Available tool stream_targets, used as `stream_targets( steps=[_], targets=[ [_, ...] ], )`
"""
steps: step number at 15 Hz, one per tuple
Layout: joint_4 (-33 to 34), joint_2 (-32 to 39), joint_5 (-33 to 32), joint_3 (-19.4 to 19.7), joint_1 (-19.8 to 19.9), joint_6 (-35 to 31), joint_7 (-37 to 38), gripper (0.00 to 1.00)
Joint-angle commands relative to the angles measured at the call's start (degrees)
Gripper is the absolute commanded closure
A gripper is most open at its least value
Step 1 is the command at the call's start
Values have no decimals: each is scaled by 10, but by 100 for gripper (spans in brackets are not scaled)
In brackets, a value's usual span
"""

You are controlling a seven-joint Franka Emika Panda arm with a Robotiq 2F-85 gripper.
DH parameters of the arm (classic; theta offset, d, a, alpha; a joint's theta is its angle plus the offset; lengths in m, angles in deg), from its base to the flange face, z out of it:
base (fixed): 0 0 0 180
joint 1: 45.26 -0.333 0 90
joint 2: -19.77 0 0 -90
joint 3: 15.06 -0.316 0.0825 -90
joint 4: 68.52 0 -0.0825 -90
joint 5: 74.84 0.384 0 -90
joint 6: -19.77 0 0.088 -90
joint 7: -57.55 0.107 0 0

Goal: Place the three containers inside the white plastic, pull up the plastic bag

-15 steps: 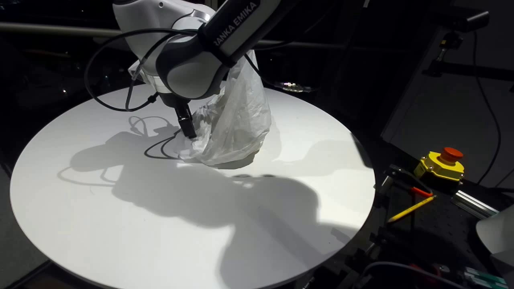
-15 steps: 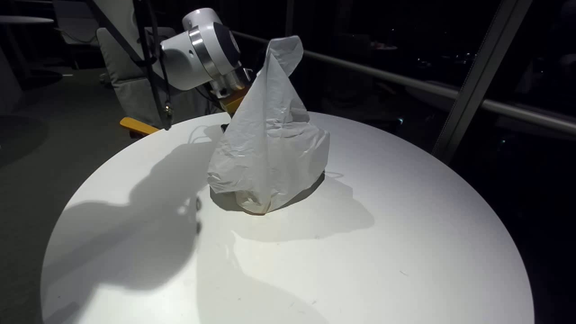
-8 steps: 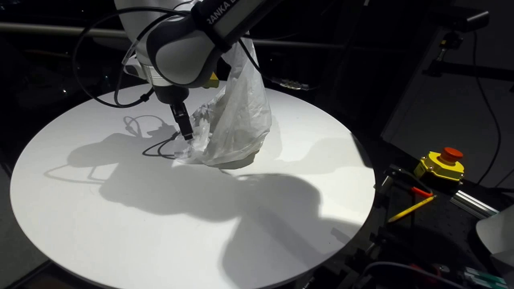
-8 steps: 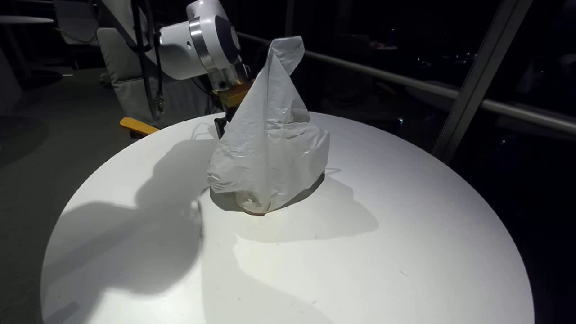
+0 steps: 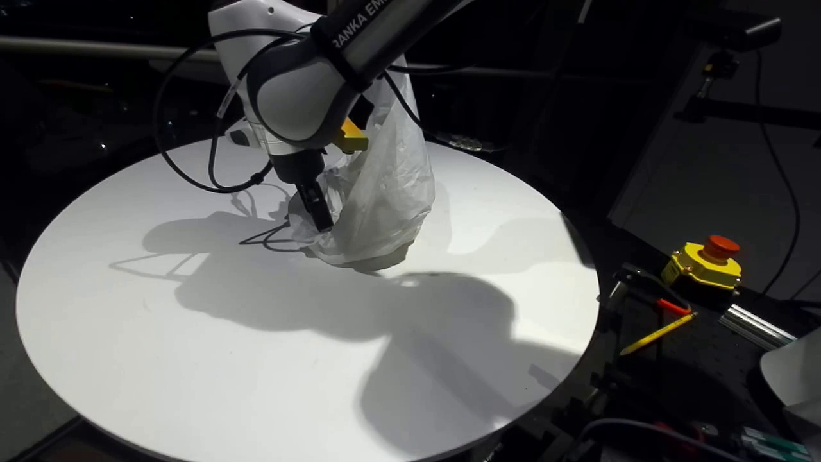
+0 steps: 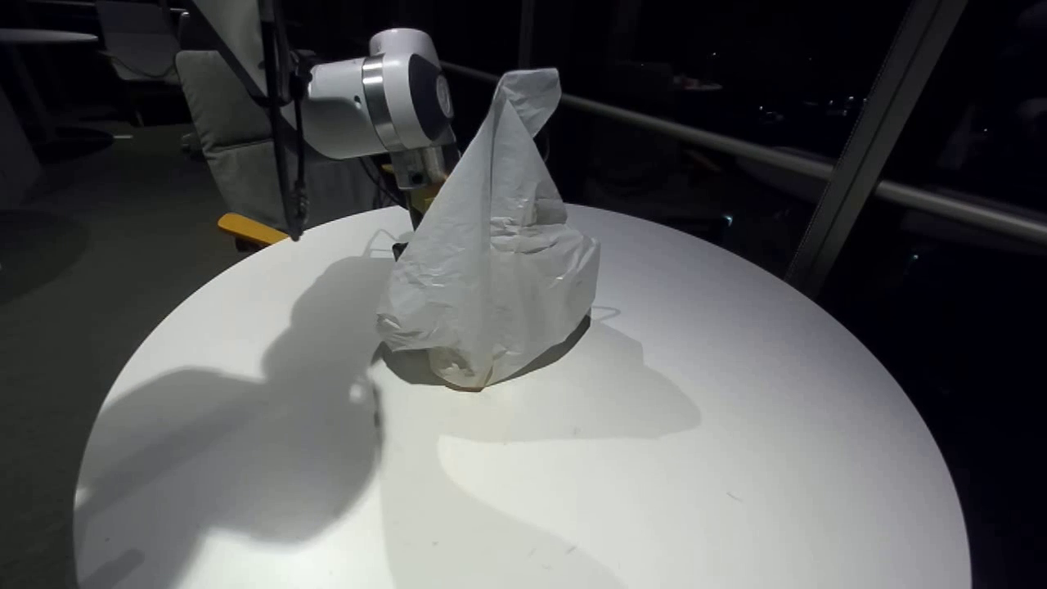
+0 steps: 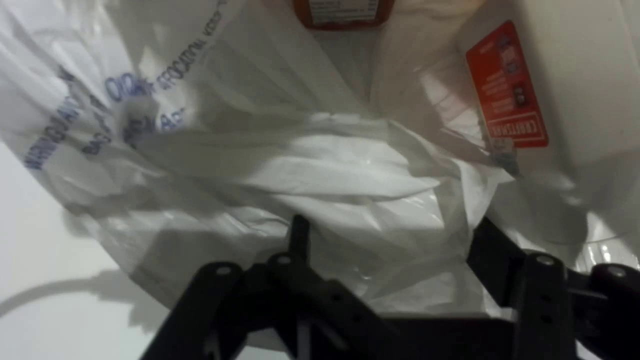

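My gripper (image 7: pixel 392 230), jaws parted, moves in on the bag (image 5: pixel 394 192), well inside the table's edge (image 5: pixel 32 321), likely to pull it up.

Near table (image 5: pixel 160 391): 1. Bag (image 6: pixel 491 278) on it, in from the edge: 1. Gripper (image 7: pixel 390 230): 1; fingers (image 7: pixel 495 262): 2. Beyond the table's edge: red button (image 5: pixel 721 246), 1; pencil (image 5: pixel 659 334), 1. Orange container (image 7: pixel 345 12): 1; full container count unclear.

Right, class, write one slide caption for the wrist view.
Open tool at the wrinkled white plastic bag; an orange container is cut off by the top edge.
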Motion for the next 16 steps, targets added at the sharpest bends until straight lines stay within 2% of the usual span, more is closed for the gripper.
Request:
stream_targets(
  steps=[1, 2, 3, 4, 7, 8, 12, 16],
  targets=[
    [-7, -19, 15, -9, 3, 9, -15, 47],
    [-15, -27, 13, -9, 2, 4, -12, 49],
    [-20, -33, 12, -10, 1, 2, -10, 56],
    [-26, -39, 10, -10, 0, 0, -9, 72],
    [-40, -54, 9, -14, 0, -2, -13, 95],
    [-43, -56, 10, -17, 1, -3, -18, 99],
    [-52, -60, 30, -31, 14, 4, -31, 100],
    [-43, -66, 61, -28, 13, 40, -9, 100]
  ],
)
